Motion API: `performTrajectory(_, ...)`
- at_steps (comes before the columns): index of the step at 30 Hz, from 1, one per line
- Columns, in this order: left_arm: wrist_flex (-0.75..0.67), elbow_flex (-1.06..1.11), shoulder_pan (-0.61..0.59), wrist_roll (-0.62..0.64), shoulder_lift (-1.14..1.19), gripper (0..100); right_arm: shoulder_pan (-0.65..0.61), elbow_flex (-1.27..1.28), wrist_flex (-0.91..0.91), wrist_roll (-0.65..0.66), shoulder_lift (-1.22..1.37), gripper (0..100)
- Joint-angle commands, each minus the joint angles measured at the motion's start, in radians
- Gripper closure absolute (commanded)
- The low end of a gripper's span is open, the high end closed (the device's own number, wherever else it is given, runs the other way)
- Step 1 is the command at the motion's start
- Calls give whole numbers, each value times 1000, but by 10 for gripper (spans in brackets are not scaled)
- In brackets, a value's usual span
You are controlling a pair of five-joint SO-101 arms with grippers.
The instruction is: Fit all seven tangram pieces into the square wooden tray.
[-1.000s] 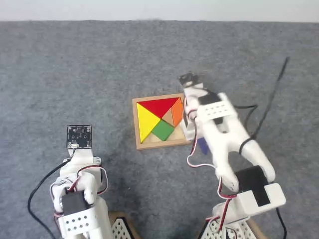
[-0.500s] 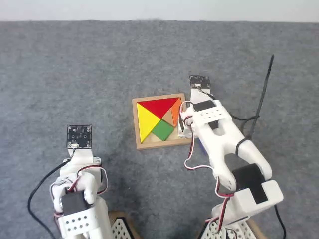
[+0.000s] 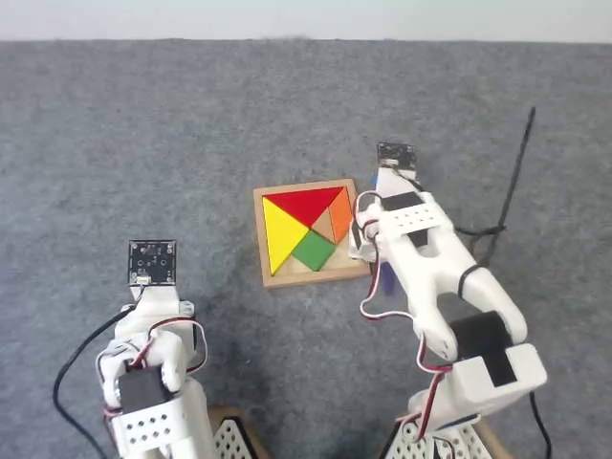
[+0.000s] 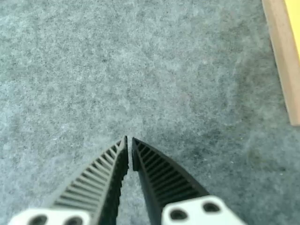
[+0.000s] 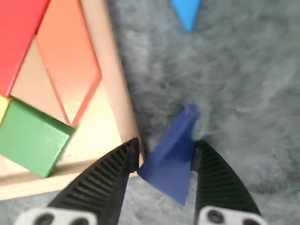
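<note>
Centrally on the grey felt-covered table (image 3: 143, 124) sits the square wooden tray (image 3: 316, 278), holding five pieces: a red triangle (image 3: 306, 204) along its far edge, a yellow triangle (image 3: 278, 237) along its left edge, an orange parallelogram (image 3: 340, 212) along its right edge, a tan triangle (image 3: 323, 227) between the red and orange pieces, and a green square (image 3: 313, 251) by the middle of its near edge. The tray floor at the near right corner is bare wood. The right arm (image 3: 421, 251) extends along the tray's right edge, and the right gripper (image 5: 166, 145) is clamped on a dark blue triangle (image 5: 171, 154), one finger on each side; this piece is tilted, one tip raised, and sits on the felt just outside the tray's rim by the near right corner. A light blue triangle (image 5: 186, 11) lies flat on the felt beyond it, outside the tray and apart from the rim. The left gripper (image 4: 129, 139) hangs over bare felt toward the table's near left corner with its toothed fingers pressed together on nothing, the tray's rim (image 4: 281, 56) off to one side.
</note>
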Motion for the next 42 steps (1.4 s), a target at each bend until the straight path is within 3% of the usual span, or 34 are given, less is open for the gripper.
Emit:
performTrajectory(1, 5, -8, -3, -9, -18, 985, 94, 21, -5, -15, -21, 827)
performTrajectory(7, 5, -8, -3, -9, -18, 985, 140, 17, -1, -11, -25, 995)
performTrajectory(18, 5, -8, -3, -9, -18, 985, 162, 17, 39, 28, -151, 992)
performTrajectory(22, 5, -8, -3, -9, -18, 985, 88, 17, 38, 26, -283, 992)
performTrajectory(27, 5, -8, -3, -9, -18, 985, -105, -25, -47, 25, -251, 992)
performTrajectory(37, 5, -8, -3, -9, -18, 985, -168, -322, -51, -265, 84, 992)
performTrajectory(42, 5, -8, -3, -9, -18, 985, -166, -336, -48, -302, 139, 976)
